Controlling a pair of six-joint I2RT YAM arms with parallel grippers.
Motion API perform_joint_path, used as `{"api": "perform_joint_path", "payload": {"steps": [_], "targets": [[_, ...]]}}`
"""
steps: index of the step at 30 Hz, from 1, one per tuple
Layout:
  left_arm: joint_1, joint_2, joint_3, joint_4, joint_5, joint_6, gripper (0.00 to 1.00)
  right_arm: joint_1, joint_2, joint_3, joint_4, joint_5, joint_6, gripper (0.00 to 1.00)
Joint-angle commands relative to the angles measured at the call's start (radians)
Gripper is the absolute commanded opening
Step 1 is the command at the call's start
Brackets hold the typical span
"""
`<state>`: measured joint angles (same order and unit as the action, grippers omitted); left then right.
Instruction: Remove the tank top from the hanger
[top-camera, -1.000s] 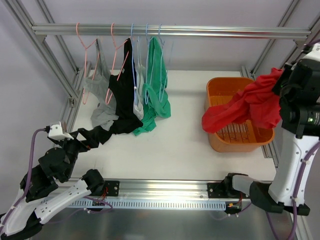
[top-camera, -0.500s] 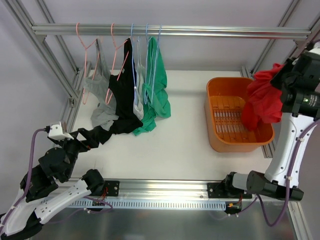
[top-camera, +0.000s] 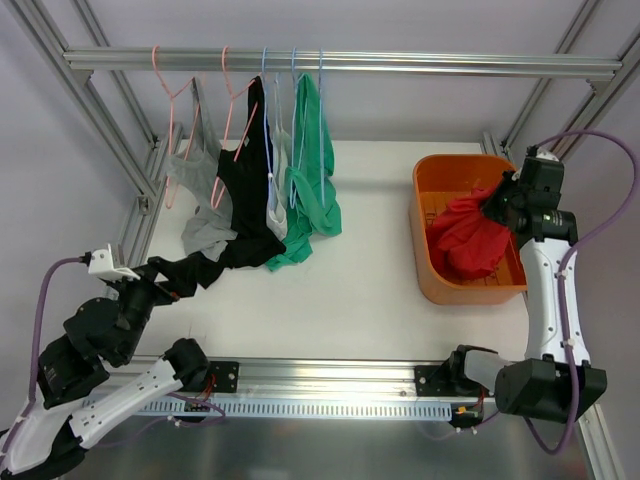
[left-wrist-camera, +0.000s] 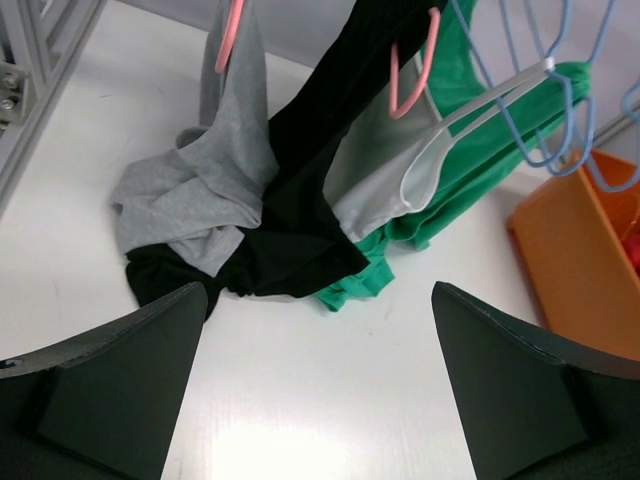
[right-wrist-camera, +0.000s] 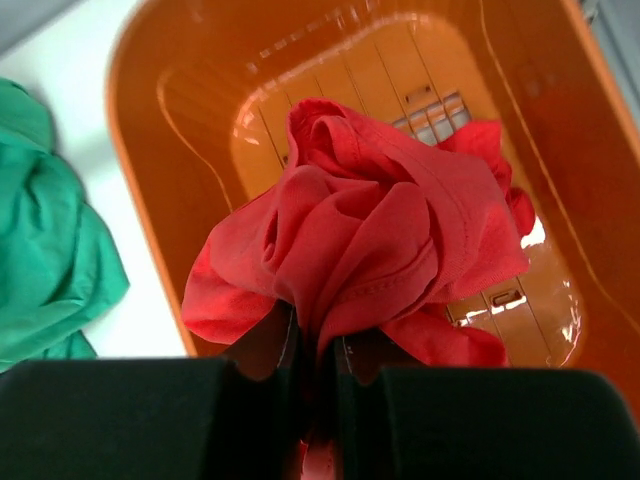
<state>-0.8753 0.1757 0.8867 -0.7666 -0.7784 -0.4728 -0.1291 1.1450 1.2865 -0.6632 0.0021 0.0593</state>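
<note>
The red tank top (top-camera: 468, 235) hangs bunched from my right gripper (top-camera: 502, 200), down inside the orange basket (top-camera: 420, 250). In the right wrist view the right gripper (right-wrist-camera: 318, 345) is shut on a fold of the tank top (right-wrist-camera: 380, 220), above the basket's floor (right-wrist-camera: 400, 60). No hanger is in the red cloth. My left gripper (top-camera: 170, 272) is open at the left, beside the trailing black garment (top-camera: 245, 190). In the left wrist view the left gripper (left-wrist-camera: 318, 300) holds nothing, with bare table between its fingers (left-wrist-camera: 120, 380).
A rail (top-camera: 400, 62) across the back carries pink hangers (top-camera: 165, 90) and blue hangers (top-camera: 293, 90). From them hang a grey garment (top-camera: 200, 180), the black one, a pale one (left-wrist-camera: 420, 180) and a green one (top-camera: 315, 170), all drooping onto the table. Frame posts stand on both sides.
My right arm has swung down and inward, carrying the red tank top from high at the right edge into the basket. The left arm has barely shifted and stays open.
</note>
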Motion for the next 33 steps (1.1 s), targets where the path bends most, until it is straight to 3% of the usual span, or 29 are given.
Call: {"api": "perform_joint_path", "payload": {"steps": [1,3,6,9,11,15,21,24,27,30,31,33], "targets": [[0.009,-0.024,0.044,0.050,0.082,-0.023,0.99,0.000,0.007,-0.050,0.125,-0.010,0.010,0.08],[0.010,-0.009,0.064,0.056,0.077,-0.010,0.99,-0.003,0.028,-0.073,0.128,-0.016,0.008,0.15],[0.009,0.079,0.126,0.052,0.099,0.023,0.99,-0.003,0.032,-0.105,0.128,-0.010,-0.001,0.44],[0.009,0.212,0.211,0.052,0.143,0.039,0.99,-0.003,0.001,-0.113,0.122,-0.008,-0.015,0.83],[0.009,0.344,0.301,0.053,0.177,0.059,0.99,-0.003,-0.016,-0.099,0.100,-0.008,-0.016,0.98],[0.009,0.592,0.503,0.050,0.261,0.131,0.99,-0.003,-0.054,-0.056,0.037,0.015,-0.036,0.99],[0.007,0.910,0.829,0.050,0.340,0.227,0.99,-0.001,-0.206,-0.117,0.014,-0.178,-0.050,0.99],[0.009,1.053,0.974,0.050,0.295,0.279,0.99,0.002,-0.283,-0.164,0.020,-0.269,-0.052,0.99],[0.010,1.177,1.090,0.055,0.217,0.329,0.98,0.003,-0.344,-0.203,0.019,-0.335,-0.049,0.92],[0.034,1.289,1.187,0.056,0.205,0.372,0.94,0.014,-0.392,-0.219,0.019,-0.378,-0.041,0.88],[0.044,1.339,1.207,0.056,0.215,0.379,0.86,0.016,-0.401,-0.220,0.019,-0.395,-0.038,0.86],[0.070,1.387,1.261,0.056,0.226,0.384,0.80,0.019,-0.418,-0.222,0.019,-0.412,-0.035,0.85]]}}
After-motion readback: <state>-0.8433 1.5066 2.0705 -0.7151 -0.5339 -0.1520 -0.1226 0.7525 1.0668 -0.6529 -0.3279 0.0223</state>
